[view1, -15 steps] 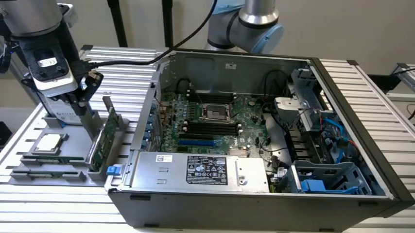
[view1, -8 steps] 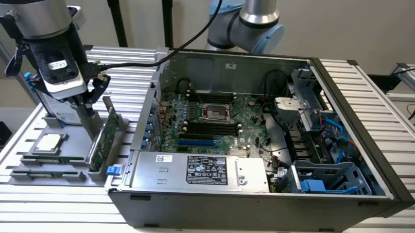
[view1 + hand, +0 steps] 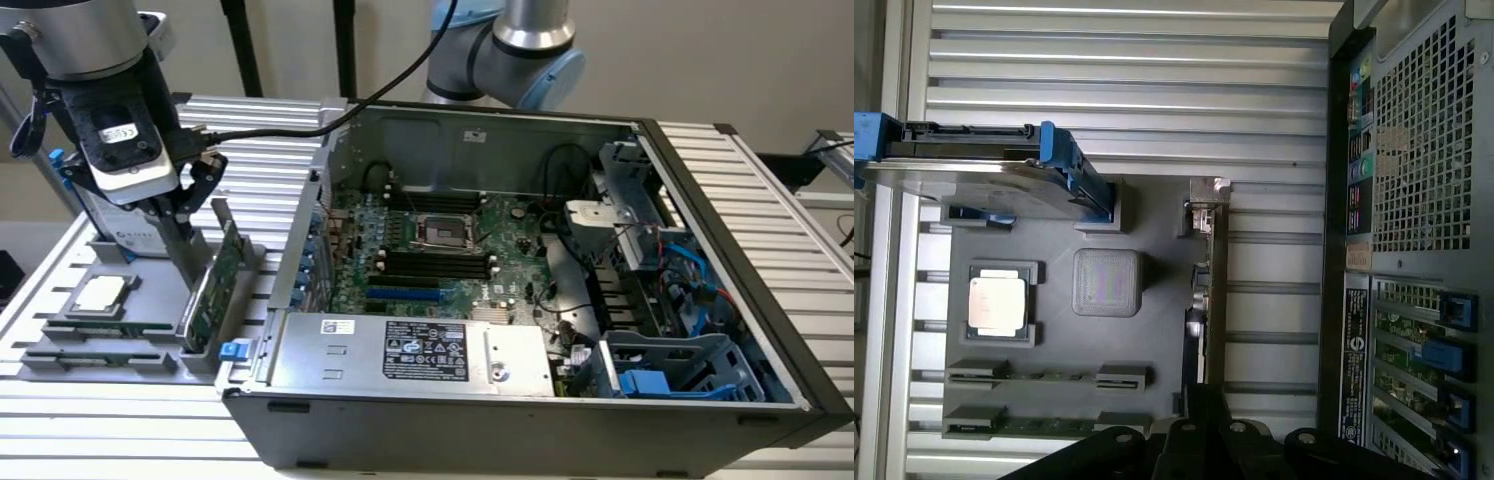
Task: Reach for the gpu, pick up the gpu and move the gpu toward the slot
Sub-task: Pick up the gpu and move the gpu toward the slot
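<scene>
The gpu (image 3: 218, 275) is a thin green card standing on its edge in the grey holder tray (image 3: 134, 360), just outside the open computer case at the exterior view's left. In the wrist view the gpu (image 3: 1206, 290) shows edge-on, with its silver bracket (image 3: 1206, 195) at the far end. My gripper (image 3: 184, 235) hangs over the tray, still clear of the card. The gripper (image 3: 1204, 425) lies in line with the card's edge, which runs in under it. The blue slots (image 3: 403, 295) on the motherboard sit inside the case.
The tray also holds a silver hard drive with blue rails (image 3: 984, 175), a processor chip (image 3: 997, 303) and two narrow memory sticks (image 3: 1044, 375). The open case (image 3: 747, 330) stands close beside the tray, its rear panel (image 3: 1414, 200) near the card. The ribbed aluminium table (image 3: 1124, 60) surrounds everything.
</scene>
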`<state>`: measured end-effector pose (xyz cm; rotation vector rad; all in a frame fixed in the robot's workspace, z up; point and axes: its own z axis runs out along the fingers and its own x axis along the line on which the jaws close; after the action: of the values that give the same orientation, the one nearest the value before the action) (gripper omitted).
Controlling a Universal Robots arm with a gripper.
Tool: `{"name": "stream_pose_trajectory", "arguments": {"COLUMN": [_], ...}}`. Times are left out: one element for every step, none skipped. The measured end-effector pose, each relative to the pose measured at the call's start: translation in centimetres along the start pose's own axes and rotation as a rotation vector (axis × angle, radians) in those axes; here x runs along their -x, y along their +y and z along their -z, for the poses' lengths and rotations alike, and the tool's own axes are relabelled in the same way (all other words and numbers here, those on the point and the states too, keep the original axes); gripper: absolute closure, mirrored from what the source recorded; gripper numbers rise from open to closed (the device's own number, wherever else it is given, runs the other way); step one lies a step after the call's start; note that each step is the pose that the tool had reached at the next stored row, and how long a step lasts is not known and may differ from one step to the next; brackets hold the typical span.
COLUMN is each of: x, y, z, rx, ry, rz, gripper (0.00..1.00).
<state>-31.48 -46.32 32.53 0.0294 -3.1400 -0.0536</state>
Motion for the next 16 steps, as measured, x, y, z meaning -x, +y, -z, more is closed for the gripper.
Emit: {"name": "stream_pose_trajectory", "arguments": {"x": [0.0, 0.0, 0.0, 0.0, 0.0, 0.0, 0.0, 0.0, 0.0, 0.0, 0.0, 0.0, -0.02, -0.07, -0.15, -0.24], "y": [0.0, 0.0, 0.0, 0.0, 0.0, 0.0, 0.0, 0.0, 0.0, 0.0, 0.0, 0.0, 0.0, -0.01, -0.02, -0.02], "z": [0.0, 0.0, 0.0, 0.0, 0.0, 0.0, 0.0, 0.0, 0.0, 0.0, 0.0, -0.03, -0.19, -0.37, -0.54, -0.73], "rx": [0.0, 0.0, 0.0, 0.0, 0.0, 0.0, 0.0, 0.0, 0.0, 0.0, 0.0, 0.0, -0.0001, -0.0001, -0.0001, -0.0001], "ry": [0.0, 0.0, 0.0, 0.0, 0.0, 0.0, 0.0, 0.0, 0.0, 0.0, 0.0, 0.0, -0.0005, -0.001, -0.0011, -0.0014], "rz": [0.0, 0.0, 0.0, 0.0, 0.0, 0.0, 0.0, 0.0, 0.0, 0.0, 0.0, 0.0, 0.0, 0.0, 0.0, 0.0], "gripper": [0.89, 0.89, 0.89, 0.89, 0.88, 0.88, 0.82, 0.76, 0.76, 0.7, 0.58, 0.58, 0.58, 0.52, 0.52, 0.52]}}
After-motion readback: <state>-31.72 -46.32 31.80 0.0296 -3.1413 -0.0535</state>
